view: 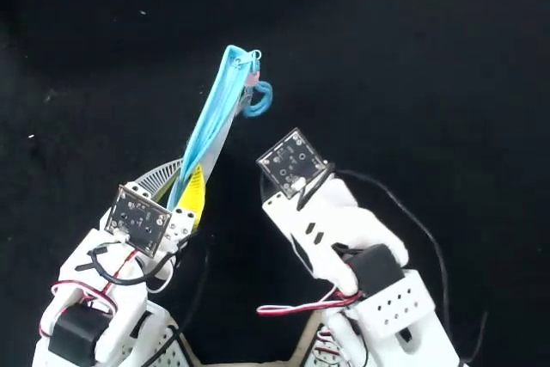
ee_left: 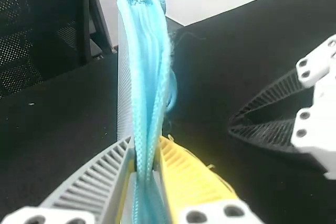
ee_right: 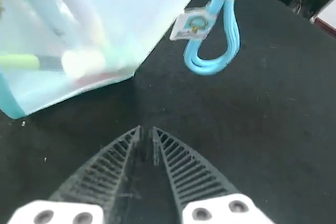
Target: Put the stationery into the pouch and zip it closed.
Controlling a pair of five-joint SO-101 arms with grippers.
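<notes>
No legible text, number, brand or sign was found in any view. The small metal tag [ee_right: 192,25] hanging at the pouch [ee_right: 105,19] bore a mark too blurred to read. The left circuit board [view: 137,217] and the right circuit board [view: 294,162] showed no readable print.

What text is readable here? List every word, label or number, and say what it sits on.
No text reads clearly anywhere.
zipper tag on the pouch: any mark is too blurred to read.
camera board on an arm: markings are too small to read.
</notes>
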